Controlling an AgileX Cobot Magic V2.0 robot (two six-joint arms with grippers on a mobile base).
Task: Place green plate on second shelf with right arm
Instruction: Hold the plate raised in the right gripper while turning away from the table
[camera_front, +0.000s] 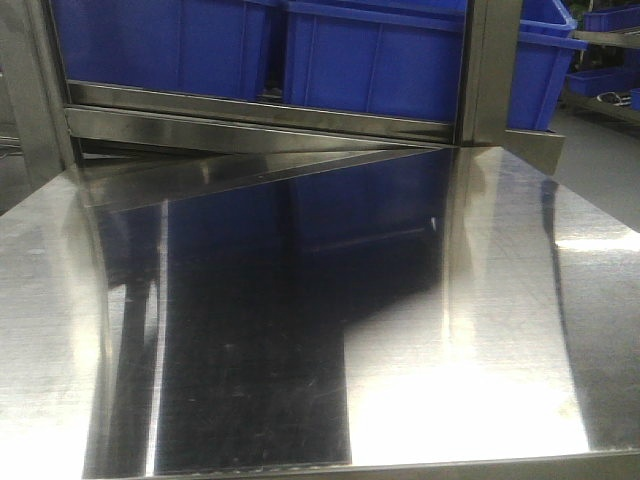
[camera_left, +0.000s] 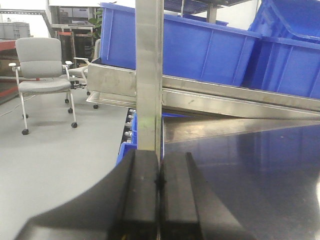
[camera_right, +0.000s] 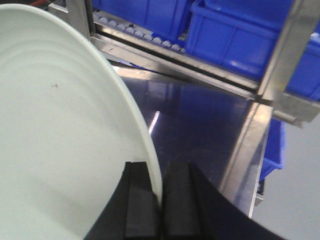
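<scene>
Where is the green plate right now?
Only the right wrist view shows it: the green plate fills the left side, its rim pinched in the right gripper, with the steel shelf and blue bins beyond it.

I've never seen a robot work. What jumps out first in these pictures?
A pale green plate fills the left of the right wrist view, its rim pinched by the right gripper. Behind it, bright blue bins sit above a mirror-like steel shelf.
</scene>
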